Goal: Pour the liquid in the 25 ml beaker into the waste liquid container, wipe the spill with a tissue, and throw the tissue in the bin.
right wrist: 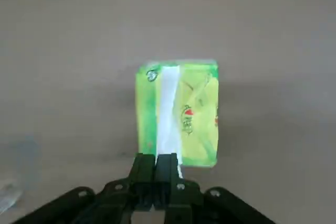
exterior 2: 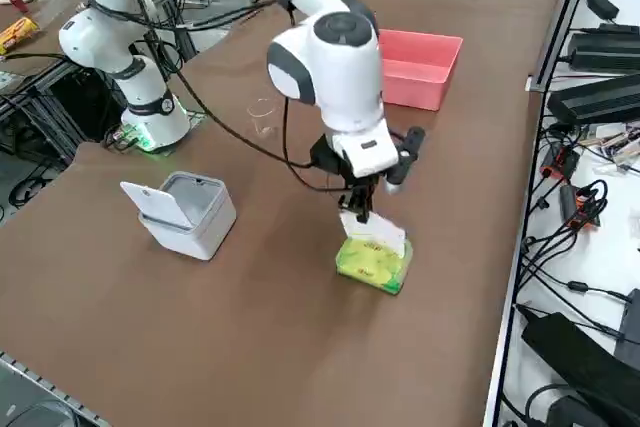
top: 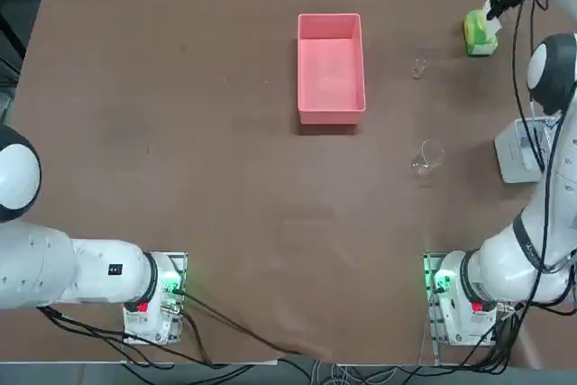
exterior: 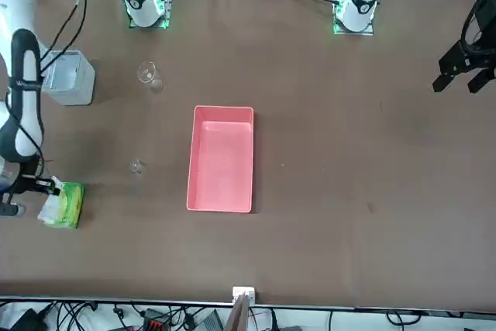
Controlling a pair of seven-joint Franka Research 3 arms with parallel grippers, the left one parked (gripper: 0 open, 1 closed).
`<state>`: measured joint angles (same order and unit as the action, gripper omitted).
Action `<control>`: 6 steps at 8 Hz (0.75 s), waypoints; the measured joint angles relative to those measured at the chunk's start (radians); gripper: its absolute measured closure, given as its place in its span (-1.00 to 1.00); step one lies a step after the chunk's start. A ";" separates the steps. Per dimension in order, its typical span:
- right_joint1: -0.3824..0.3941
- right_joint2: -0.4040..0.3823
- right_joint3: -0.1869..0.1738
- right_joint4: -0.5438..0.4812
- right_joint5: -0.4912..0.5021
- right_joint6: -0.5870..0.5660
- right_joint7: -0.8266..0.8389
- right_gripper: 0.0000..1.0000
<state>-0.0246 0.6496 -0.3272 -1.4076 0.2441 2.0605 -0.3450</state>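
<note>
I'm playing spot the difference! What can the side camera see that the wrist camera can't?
Only the right side view shows the pink tray and the pale box with its lid open.

Only the wrist view shows the dark writing on the tissue pack clearly.

Both show the pack, the white tissue and the right gripper, shut on that tissue.

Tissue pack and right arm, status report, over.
Right gripper shut on the tissue, above the tissue pack. Bin standing, lid raised. Nothing seen blocking the gripper.
</note>
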 joint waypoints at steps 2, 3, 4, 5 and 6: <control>0.001 -0.071 0.000 0.004 0.000 -0.096 0.000 0.97; 0.001 -0.111 0.002 0.006 0.001 -0.156 0.000 0.97; 0.005 -0.156 0.006 0.008 0.001 -0.211 0.000 0.97; 0.017 -0.201 0.008 0.009 0.007 -0.258 0.000 0.97; 0.035 -0.244 0.011 0.009 0.026 -0.307 0.007 0.97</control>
<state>0.0099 0.4060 -0.3166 -1.3988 0.2697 1.7534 -0.3381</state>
